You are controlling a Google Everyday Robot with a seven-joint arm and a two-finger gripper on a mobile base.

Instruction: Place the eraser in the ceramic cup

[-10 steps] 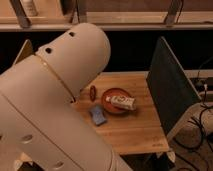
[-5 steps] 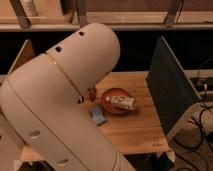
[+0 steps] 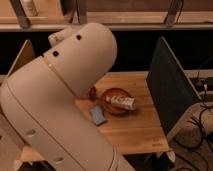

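My white arm (image 3: 60,100) fills the left half of the camera view and hides the left part of the wooden table (image 3: 135,135). My gripper is out of view behind or beyond the arm. A small flat blue block, the eraser (image 3: 98,115), lies on the table just beside the arm's edge. The ceramic cup is hidden or out of view.
A wide red-orange bowl (image 3: 117,95) sits right of the eraser with a white packet (image 3: 121,102) lying in it. A small dark red object (image 3: 93,92) stands by the bowl's left rim. A dark upright panel (image 3: 170,92) borders the table's right side; cables (image 3: 200,125) lie beyond it.
The arm has swung to the right and covers more of the table's left side. Eraser, bowl and packet have not moved.
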